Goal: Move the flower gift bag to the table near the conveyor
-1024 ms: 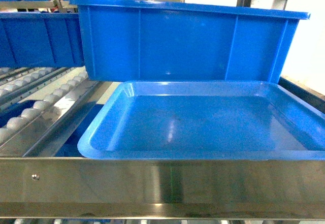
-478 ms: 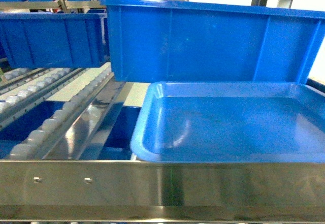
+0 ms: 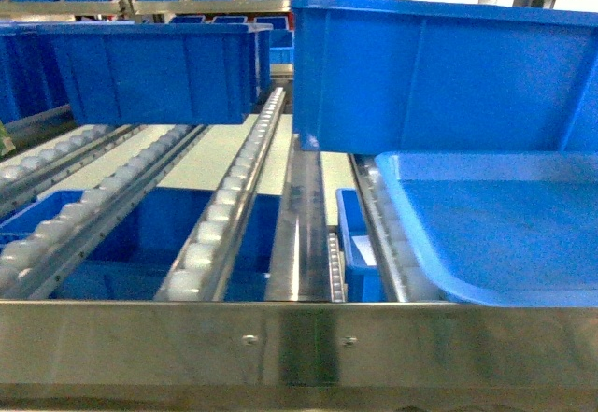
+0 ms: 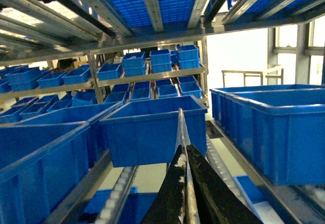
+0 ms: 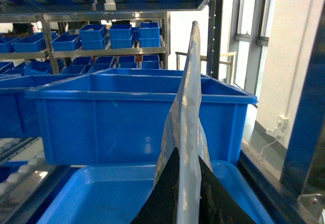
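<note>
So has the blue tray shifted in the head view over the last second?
Yes. The blue tray has slid right in frame, together with the blue bin behind it, so the camera panned left; the tray itself likely stayed put.

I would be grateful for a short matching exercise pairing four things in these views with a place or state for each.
Things:
1. blue tray
2. large blue bin
3. right gripper
4. conveyor

Places or states:
A. shut on a thin clear plastic sheet
B. sloped lanes of white rollers running away from the head camera
C. lying flat at the lower right of the head view
D. standing just behind the tray

Pairs: 1-C, 2-D, 3-A, 4-B
</note>
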Controlling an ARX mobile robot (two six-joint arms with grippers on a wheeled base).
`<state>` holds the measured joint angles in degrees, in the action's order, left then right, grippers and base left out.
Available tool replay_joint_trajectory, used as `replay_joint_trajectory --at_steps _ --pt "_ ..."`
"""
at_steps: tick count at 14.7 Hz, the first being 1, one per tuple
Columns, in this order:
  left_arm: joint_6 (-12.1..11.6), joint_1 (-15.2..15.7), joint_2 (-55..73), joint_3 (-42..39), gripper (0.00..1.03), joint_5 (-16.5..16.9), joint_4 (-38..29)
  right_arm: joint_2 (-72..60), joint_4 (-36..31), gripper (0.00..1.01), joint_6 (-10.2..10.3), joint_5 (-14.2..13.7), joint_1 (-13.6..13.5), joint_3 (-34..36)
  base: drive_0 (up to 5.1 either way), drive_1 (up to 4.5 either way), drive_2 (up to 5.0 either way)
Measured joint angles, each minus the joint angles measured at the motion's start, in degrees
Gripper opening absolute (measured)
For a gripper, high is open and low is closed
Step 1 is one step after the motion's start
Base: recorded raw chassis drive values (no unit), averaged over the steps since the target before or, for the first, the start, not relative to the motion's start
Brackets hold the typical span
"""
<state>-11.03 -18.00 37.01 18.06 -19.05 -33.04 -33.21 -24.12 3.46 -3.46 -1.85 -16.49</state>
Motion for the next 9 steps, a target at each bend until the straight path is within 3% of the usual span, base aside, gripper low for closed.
replay_joint_trajectory --at_steps 9 --pt "0.0 0.04 0.0 0.0 0.02 -0.17 0.02 -0.04 0.07 0.03 0.0 0.02 0.0 0.02 -4.9 2.36 2.6"
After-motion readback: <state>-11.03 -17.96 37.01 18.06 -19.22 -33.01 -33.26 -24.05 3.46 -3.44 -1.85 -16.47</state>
